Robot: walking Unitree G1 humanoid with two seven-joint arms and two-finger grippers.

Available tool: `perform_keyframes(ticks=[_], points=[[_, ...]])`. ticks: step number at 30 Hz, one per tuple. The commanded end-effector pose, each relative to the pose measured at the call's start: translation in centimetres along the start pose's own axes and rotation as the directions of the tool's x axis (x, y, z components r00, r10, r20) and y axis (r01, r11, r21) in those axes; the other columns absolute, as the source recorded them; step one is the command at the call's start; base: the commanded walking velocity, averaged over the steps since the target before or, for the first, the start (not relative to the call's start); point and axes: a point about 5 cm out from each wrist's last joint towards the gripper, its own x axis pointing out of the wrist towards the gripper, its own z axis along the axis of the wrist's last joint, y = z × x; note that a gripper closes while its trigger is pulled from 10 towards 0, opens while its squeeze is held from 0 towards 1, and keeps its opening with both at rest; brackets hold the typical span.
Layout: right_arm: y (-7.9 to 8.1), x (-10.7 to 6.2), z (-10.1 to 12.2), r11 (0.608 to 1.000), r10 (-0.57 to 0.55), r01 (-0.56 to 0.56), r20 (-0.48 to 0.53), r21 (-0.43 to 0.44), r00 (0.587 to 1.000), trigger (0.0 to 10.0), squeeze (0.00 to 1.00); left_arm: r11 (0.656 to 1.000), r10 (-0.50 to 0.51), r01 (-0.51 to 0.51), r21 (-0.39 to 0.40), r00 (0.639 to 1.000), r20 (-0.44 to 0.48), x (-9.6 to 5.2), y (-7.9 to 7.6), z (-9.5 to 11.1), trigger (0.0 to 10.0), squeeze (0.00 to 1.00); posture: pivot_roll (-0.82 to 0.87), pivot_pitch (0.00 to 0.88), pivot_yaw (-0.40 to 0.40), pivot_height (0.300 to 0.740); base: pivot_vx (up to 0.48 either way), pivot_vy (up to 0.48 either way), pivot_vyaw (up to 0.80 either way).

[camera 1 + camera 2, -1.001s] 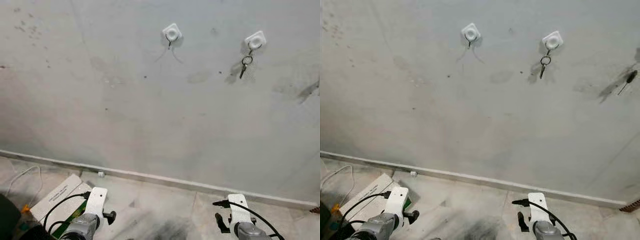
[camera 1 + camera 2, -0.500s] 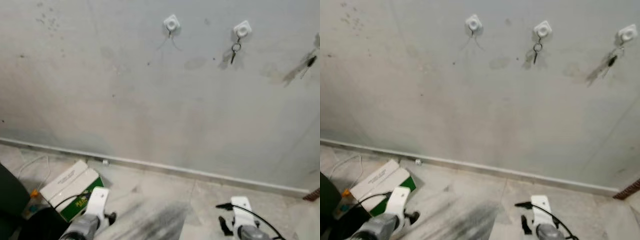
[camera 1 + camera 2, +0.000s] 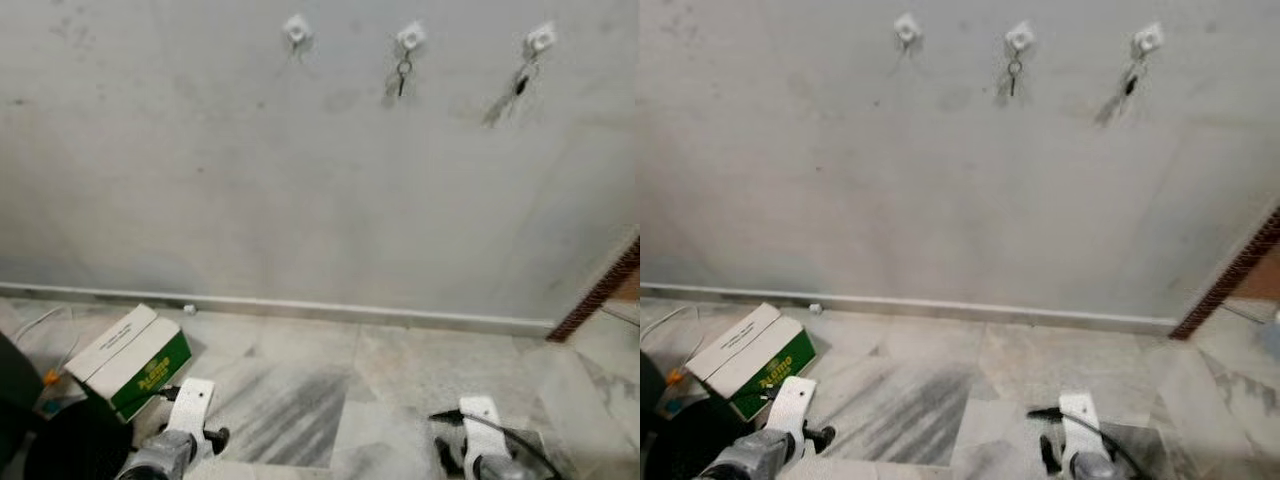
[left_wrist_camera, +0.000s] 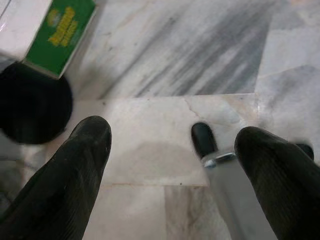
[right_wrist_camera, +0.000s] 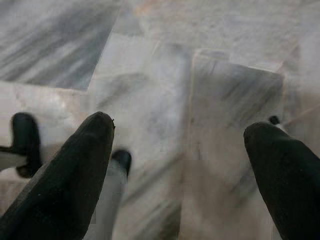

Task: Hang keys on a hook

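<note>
1. Down low, we see left gripper (image 4: 172,150) and right gripper (image 5: 185,150) released, fingers spread, over marble floor (image 3: 400,370).
2. Green-white box (image 3: 130,360) sits near left gripper.
3. Far above, keys (image 3: 403,75) hang on middle hook (image 3: 409,36): ring, small dark key.

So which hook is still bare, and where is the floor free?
The leftmost hook is bare; the middle hook and right hook carry keys. The marble floor is open between baseboard and arms; the left corner is crowded by the green box.
</note>
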Motion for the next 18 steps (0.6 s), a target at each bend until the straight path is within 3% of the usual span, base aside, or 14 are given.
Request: perform_keyframes(ticks=[1, 18], points=[[-0.46, -0.05, -0.14, 1.0, -0.015, 0.015, -0.004, -0.002, 1.0, 10.0, 0.0, 1.0, -0.01, 0.01, 0.008, 1.0, -0.007, 0.04, -0.33, -0.02, 10.0, 0.0, -0.04, 0.0, 0.034, 0.74, -0.3, 0.0, 0.0], [-0.07, -0.02, -0.14, 1.0, -0.009, 0.009, -0.002, -0.012, 1.0, 10.0, 0.0, 1.0, -0.011, 0.011, 0.011, 1.0, -0.005, 0.04, -0.32, 0.07, 10.0, 0.0, -0.05, 0.0, 0.033, 0.74, -0.273, 0.0, 0.0]])
